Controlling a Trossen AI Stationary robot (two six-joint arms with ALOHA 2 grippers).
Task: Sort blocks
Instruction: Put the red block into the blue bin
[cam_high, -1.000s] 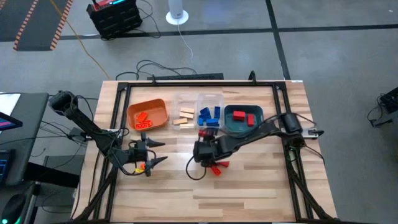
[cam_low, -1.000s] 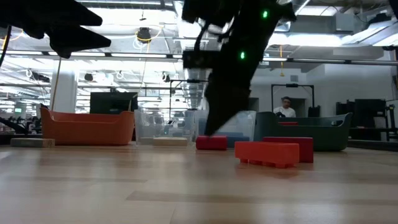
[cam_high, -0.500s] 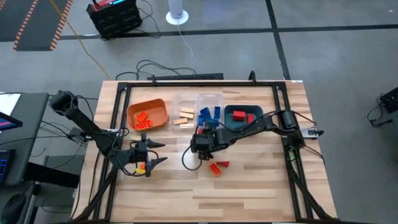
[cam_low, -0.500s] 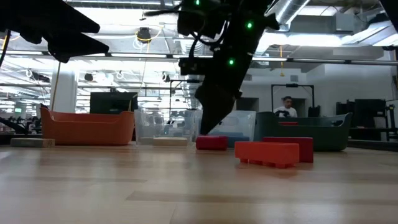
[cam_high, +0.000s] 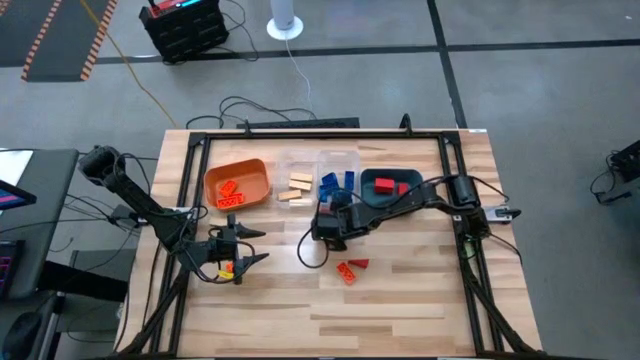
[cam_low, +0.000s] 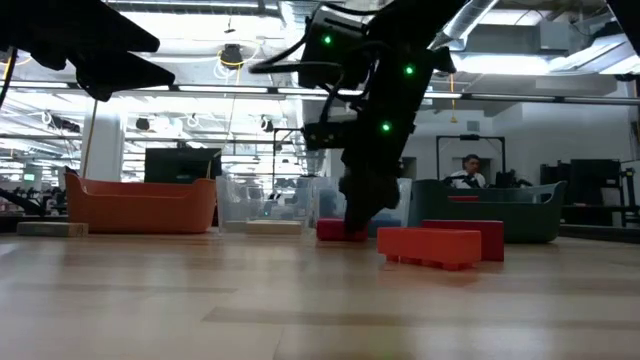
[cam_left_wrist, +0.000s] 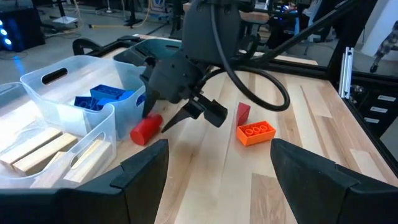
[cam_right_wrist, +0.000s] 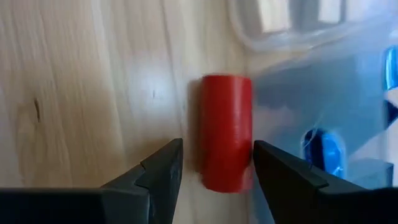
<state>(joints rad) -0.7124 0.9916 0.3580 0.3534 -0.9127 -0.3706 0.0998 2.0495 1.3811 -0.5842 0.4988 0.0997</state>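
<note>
Right hand (cam_right_wrist: 214, 158): I am lowering it over a red cylindrical piece (cam_right_wrist: 226, 132) lying on the desk (cam_high: 400, 300) just beside the clear tray; my fingers are standing apart on either side of it, not yet clamped.
Left hand (cam_high: 240, 250): I am holding it idle near the desk's left edge, fingers spread wide, nothing between them.
Orange tray (cam_high: 258, 172): it is holding a few orange blocks (cam_high: 230, 194).
Clear tray, one compartment (cam_high: 296, 160): it is holding tan blocks (cam_high: 296, 190).
Clear tray, other compartment (cam_high: 349, 158): it is holding blue blocks (cam_high: 336, 182).
Teal tray (cam_high: 415, 184): it is holding red blocks (cam_high: 392, 187).
Loose on the desk: an orange block (cam_left_wrist: 255, 132) and a small red block (cam_left_wrist: 242, 113) are lying close together, well apart from the trays, plus the red piece under my right hand.
Progress: I am judging the sort mostly done; most blocks are already sitting by colour.
Remaining: three loose pieces are waiting, as far as I can see; two red ones belong in the teal tray, the orange one in the orange tray.
</note>
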